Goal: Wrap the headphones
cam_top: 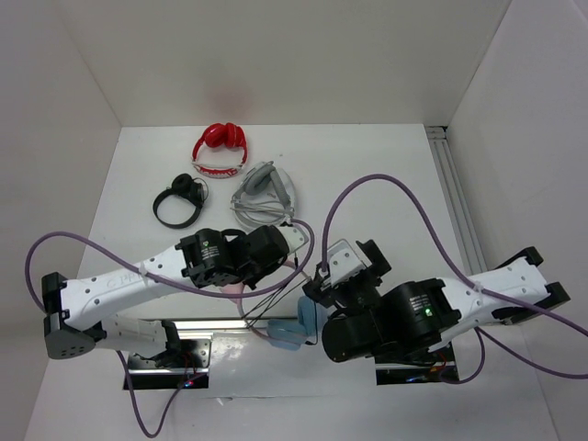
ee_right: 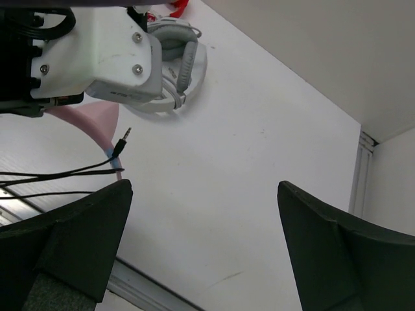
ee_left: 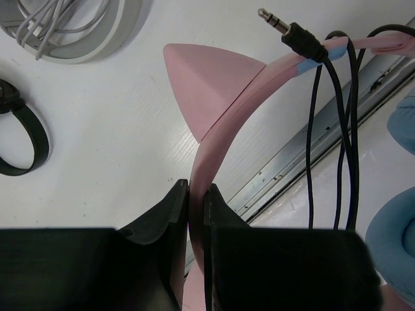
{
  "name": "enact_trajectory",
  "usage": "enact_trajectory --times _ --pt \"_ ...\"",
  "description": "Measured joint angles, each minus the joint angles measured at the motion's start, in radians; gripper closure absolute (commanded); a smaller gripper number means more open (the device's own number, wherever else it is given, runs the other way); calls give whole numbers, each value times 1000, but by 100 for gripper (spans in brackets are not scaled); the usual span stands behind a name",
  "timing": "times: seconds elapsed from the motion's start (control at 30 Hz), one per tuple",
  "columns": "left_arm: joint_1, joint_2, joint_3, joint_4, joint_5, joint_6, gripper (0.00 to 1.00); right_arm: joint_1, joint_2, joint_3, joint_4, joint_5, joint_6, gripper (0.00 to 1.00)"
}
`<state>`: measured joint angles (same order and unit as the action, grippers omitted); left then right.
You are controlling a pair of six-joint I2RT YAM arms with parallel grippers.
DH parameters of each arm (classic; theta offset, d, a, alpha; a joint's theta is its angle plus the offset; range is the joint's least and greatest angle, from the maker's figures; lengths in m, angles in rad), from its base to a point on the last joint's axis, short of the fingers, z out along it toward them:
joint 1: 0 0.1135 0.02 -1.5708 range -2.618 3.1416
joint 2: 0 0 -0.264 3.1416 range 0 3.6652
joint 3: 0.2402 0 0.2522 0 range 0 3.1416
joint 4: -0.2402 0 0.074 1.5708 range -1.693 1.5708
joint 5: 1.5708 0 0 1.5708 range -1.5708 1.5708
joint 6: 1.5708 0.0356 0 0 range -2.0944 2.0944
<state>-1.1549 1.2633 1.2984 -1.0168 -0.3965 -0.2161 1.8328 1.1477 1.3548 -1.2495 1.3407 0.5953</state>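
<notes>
We see the left gripper clamped tight on the pink headband of the headphones, its two fingers pressed flat against either face of the band. In the left wrist view the band runs up out of the fingers and curves away to the right, so its long arc lies roughly along the gripper's reach before it bends off. One cat ear stands on the outer side of the band, its tip pointing to the upper left. The thin black cable is draped over the far end of the band in several strands that hang down. Its plug rests across the band with the metal tip aimed to the upper left. The light blue ear cups sit low at the near edge of the table, between the two arms. The right gripper hovers just beside them with its jaws spread wide and nothing between them. Farther back lie a grey pair, a red pair and a black pair, well apart from ours.
</notes>
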Motion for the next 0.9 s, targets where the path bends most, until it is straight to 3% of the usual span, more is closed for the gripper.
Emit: enact_trajectory --times 0.23,0.6,0.9 --pt "49 -17 -22 48 21 -1 100 -11 -42 6 -30 16 90 0" --pt "517 -185 -234 148 -19 -207 100 -23 -228 25 98 38 23 0" --pt "584 -204 -396 195 -56 -447 100 -25 -197 1 132 24 -9 0"
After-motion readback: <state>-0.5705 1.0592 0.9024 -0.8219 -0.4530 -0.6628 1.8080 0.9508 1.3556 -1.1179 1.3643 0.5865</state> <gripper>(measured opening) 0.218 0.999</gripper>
